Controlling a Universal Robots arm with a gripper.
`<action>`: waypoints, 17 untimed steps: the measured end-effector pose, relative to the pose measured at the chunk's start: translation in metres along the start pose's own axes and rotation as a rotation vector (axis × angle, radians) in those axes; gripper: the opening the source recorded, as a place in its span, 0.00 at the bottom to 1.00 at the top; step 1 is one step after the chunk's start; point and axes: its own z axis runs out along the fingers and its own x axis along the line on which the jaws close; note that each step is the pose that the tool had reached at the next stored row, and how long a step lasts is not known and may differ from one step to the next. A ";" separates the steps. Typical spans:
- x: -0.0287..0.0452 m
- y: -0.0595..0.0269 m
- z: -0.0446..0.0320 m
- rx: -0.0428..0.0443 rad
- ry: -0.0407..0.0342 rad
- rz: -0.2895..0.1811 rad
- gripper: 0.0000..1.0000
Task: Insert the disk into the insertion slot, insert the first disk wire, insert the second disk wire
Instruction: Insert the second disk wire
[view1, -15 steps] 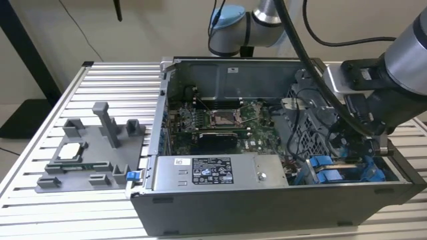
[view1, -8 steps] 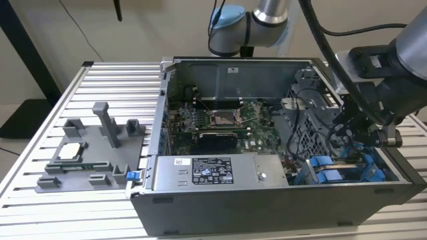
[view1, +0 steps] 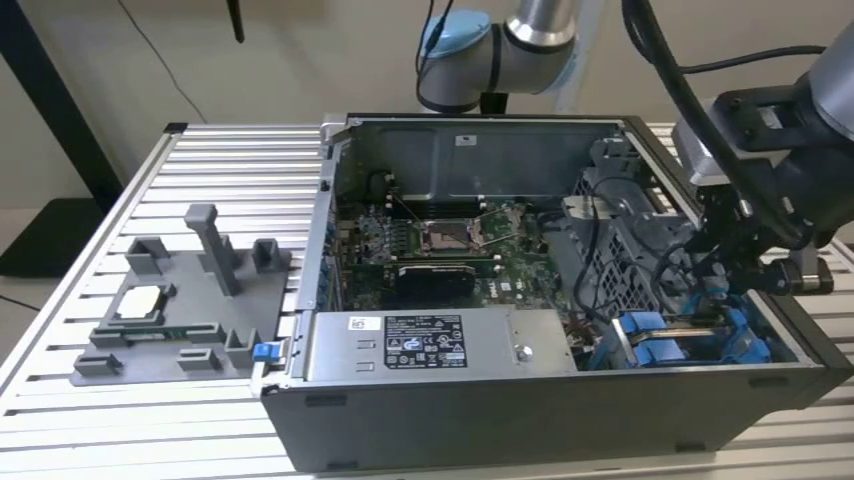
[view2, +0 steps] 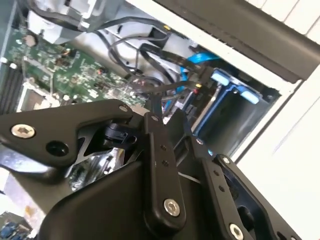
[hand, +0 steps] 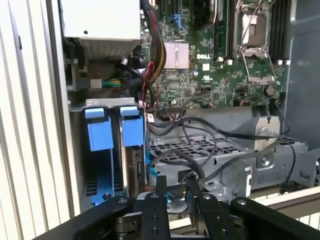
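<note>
Where arm (view1: 787, 130) bends over case (view1: 534, 420), hand (hand: 176, 192) hangs near disk (hand: 134, 170).

Item, my arm (view1: 534, 30): one, silver tube with grey-blue joint caps, entering from the top of the exterior view and bending toward that view's right; my wrist (view1: 767, 150): black, blocky, tilted downward, draped with black cables (view1: 667, 60); my gripper (view1: 718, 272): black, pointing down, low at the exterior view's right; its linkage (view2: 170, 207): black bars, silver screw heads, seen in both wrist views.
</note>
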 end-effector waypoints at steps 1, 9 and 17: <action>-0.0001 -0.0042 0.0006 0.0003 0.0026 0.000 1.00; -0.0005 -0.0222 0.0038 0.0012 0.0043 0.012 1.00; 0.0012 -0.0241 0.0042 -0.0616 0.0156 0.055 1.00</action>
